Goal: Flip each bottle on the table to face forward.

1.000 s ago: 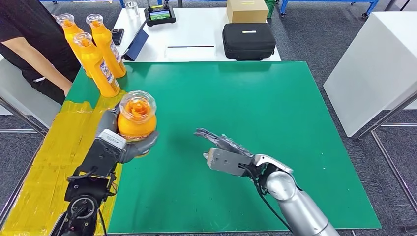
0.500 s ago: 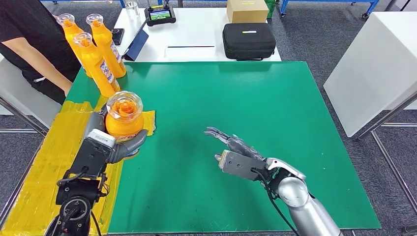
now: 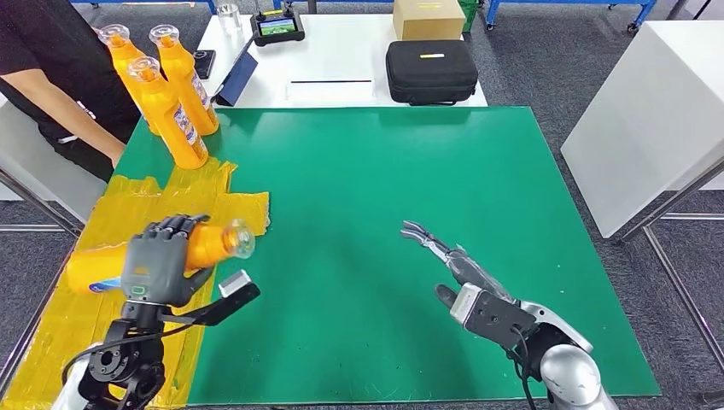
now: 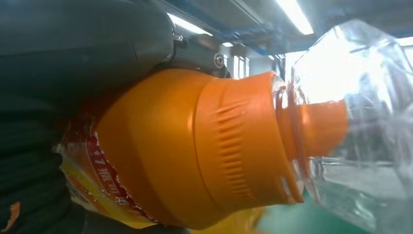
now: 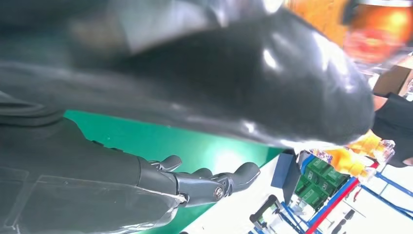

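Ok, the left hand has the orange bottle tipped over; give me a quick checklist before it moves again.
1. Left hand grips the orange bottle: ok.
2. Bottle upright: not ok, it lies sideways, clear cap pointing toward the green mat.
3. Label faces forward: cannot tell.
4. Right hand open and apart from the bottle: ok.
5. Three standing bottles apart from the left hand: ok.
6. Person stays beside the table's far left corner: ok.

The right arm is silver metal and the left mostly black, with black cables routed along the wrists. The left hand has a grey back plate and dark segmented fingers. The right hand carries a grey rectangular wrist module with glossy dark covers.
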Controlling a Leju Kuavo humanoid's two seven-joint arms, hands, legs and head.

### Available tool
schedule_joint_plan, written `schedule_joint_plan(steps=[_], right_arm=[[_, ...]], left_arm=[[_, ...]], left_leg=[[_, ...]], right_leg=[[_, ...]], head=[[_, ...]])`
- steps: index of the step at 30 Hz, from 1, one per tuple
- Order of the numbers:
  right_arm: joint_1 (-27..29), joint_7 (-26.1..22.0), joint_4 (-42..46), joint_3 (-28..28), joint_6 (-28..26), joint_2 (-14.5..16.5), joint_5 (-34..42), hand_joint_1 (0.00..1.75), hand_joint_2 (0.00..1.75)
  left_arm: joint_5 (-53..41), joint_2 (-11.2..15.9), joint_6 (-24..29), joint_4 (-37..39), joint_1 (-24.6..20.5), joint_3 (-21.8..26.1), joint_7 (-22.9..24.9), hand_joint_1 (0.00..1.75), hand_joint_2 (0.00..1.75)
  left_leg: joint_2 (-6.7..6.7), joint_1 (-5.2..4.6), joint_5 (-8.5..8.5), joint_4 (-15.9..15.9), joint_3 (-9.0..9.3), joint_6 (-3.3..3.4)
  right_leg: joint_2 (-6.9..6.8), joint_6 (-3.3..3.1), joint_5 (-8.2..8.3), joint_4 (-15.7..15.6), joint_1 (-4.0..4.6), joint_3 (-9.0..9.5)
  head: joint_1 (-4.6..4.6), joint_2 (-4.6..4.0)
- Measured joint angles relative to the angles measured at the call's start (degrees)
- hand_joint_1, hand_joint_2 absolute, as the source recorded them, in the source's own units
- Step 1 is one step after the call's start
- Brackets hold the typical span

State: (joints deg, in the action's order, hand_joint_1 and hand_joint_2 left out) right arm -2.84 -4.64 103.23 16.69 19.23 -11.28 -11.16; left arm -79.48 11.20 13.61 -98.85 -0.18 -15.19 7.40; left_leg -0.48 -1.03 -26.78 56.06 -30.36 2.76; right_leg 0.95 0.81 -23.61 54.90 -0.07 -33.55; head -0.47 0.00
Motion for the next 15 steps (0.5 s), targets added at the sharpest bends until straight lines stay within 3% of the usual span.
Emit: schedule_joint_plan(steps=[7,15], right_arm=[[0.95,0.07,-0.02,-0.31,-0.31,-1.35,1.23,0.00,0.00],[1.09,-0.06,-0.64,-0.48,-0.24,-2.04,1.86,0.00,0.00]], left_arm=[[-0.35,2.91,1.38,5.79,-0.70,-4.81,1.94,1.75,1.75],[-0.23,4.36,0.81,7.77,-0.79,-6.68,2.71,1.75,1.75]], left_leg=[[-0.01,0.01,0.01,0.00,-0.03,0.00],[-0.03,0.01,0.01,0.00,-0.08,0.00]], right_leg=[[-0.01,0.00,0.00,0.01,0.00,-0.01],[-0.01,0.01,-0.01,0.01,0.00,-0.04]], head=[[0.00,0.00],[0.01,0.00]])
